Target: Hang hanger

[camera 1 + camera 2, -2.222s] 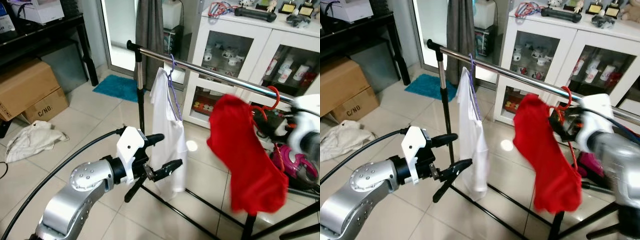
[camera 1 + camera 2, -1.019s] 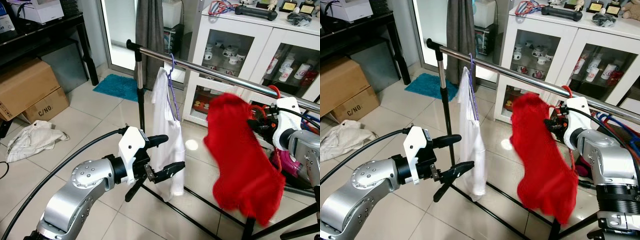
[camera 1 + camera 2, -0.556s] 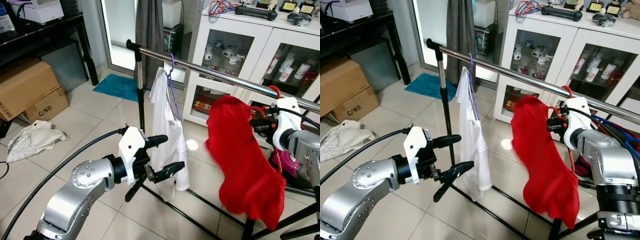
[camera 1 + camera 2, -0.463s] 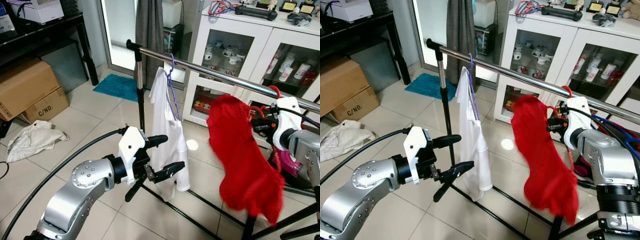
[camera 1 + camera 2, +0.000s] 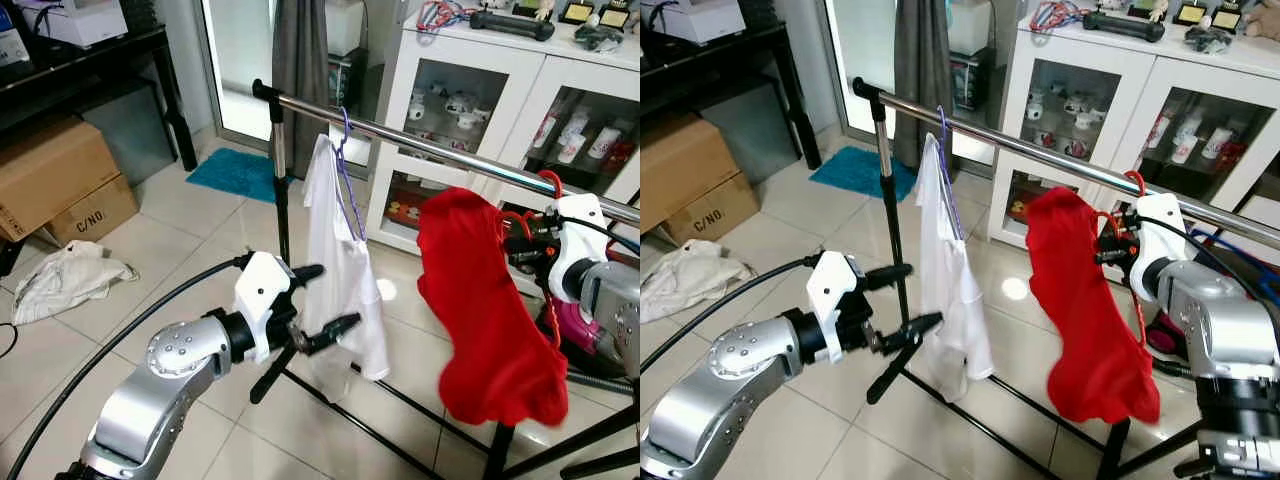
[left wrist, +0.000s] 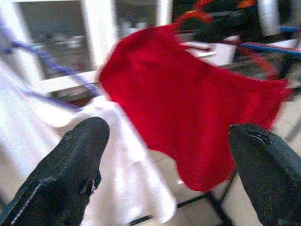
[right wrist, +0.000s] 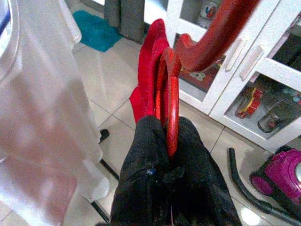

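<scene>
The red hanger (image 7: 170, 101) is pinched between the closed fingers of the right end effector (image 7: 168, 141), its hook (image 5: 1133, 184) curled over the steel rail (image 5: 1040, 150) at the robot's right. It hangs edge-on from the rail, long axis sloping downward, draped in a red garment (image 5: 1085, 310). The left end effector (image 5: 318, 305) stands wide apart, empty, beside the white shirt (image 5: 345, 270).

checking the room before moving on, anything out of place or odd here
A crumpled pale cloth lies on the floor tiles beside the cardboard boxes, not hung. The red garment hangs bunched and lopsided from its red hanger.
</scene>
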Available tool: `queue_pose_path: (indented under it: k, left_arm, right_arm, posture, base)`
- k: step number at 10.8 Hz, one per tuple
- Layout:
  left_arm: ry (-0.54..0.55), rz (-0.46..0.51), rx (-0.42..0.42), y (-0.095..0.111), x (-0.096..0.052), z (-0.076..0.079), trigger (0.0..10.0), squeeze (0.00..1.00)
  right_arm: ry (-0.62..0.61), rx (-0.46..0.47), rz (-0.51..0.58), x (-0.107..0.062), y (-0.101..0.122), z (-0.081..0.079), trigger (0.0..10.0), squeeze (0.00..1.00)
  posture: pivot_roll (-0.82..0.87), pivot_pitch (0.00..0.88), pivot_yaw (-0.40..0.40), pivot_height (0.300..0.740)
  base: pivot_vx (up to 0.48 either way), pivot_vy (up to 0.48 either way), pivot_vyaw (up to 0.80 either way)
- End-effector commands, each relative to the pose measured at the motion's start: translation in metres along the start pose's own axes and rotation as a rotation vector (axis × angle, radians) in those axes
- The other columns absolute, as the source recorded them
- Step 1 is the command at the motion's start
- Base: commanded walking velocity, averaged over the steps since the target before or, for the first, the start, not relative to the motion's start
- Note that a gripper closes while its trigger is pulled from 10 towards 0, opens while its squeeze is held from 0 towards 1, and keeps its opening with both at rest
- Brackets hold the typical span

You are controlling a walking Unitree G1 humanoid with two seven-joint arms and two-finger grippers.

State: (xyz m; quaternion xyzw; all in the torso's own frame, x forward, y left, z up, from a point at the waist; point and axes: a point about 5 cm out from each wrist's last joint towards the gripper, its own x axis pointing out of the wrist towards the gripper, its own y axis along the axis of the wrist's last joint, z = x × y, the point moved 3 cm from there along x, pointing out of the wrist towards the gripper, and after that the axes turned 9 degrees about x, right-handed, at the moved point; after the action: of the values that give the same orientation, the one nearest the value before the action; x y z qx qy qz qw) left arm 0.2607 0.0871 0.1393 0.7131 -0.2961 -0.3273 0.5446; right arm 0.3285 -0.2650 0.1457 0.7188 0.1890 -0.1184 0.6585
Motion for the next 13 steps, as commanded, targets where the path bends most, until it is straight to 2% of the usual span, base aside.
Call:
queue_pose_path:
  k: [1, 2, 3, 5, 8, 12, 13]
  left_arm:
    - [0.082, -0.019, 0.012, -0.004, -0.001, -0.01, 10.0, 0.0]
    - [0.152, -0.002, -0.004, -0.003, -0.003, -0.014, 10.0, 0.0]
    - [0.189, 0.004, -0.018, -0.004, -0.003, -0.012, 10.0, 0.0]
    - [0.21, 0.005, -0.038, -0.006, 0.0, -0.004, 10.0, 0.0]
    - [0.211, -0.002, -0.032, -0.008, 0.002, -0.004, 10.0, 0.0]
    - [0.192, 0.001, -0.023, -0.008, 0.005, -0.003, 10.0, 0.0]
    - [0.171, -0.023, 0.01, -0.011, 0.012, -0.005, 10.0, 0.0]
  right_arm:
    - [0.006, 0.008, 0.106, -0.009, 0.02, -0.002, 0.0, 0.0]
    - [0.036, -0.004, 0.212, -0.025, 0.029, -0.011, 0.0, 0.0]
    - [0.057, -0.02, 0.249, -0.037, 0.026, -0.02, 0.0, 0.0]
    - [0.07, -0.032, 0.276, -0.046, 0.015, -0.032, 0.0, 0.0]
    - [0.041, -0.09, 0.149, -0.046, -0.025, -0.038, 0.0, 0.0]
    - [0.021, -0.073, 0.157, -0.043, -0.03, -0.047, 0.0, 0.0]
    - [0.018, -0.036, 0.166, -0.041, -0.03, -0.051, 0.0, 0.0]
  posture:
    - [0.05, 0.0, -0.048, 0.74]
    - [0.05, 0.0, -0.054, 0.74]
    - [0.05, 0.0, -0.058, 0.74]
    - [0.04, 0.0, -0.054, 0.74]
    - [0.04, 0.0, -0.051, 0.74]
    - [0.04, 0.0, -0.057, 0.74]
    - [0.04, 0.0, -0.062, 0.74]
  base:
    - [0.0, 0.0, 0.0]
    - [0.0, 0.0, 0.0]
    - [0.0, 0.0, 0.0]
    - [-0.287, 0.0, 0.0]
    - [-0.29, 0.0, 0.0]
    - [-0.202, 0.0, 0.0]
    - [0.0, 0.0, 0.0]
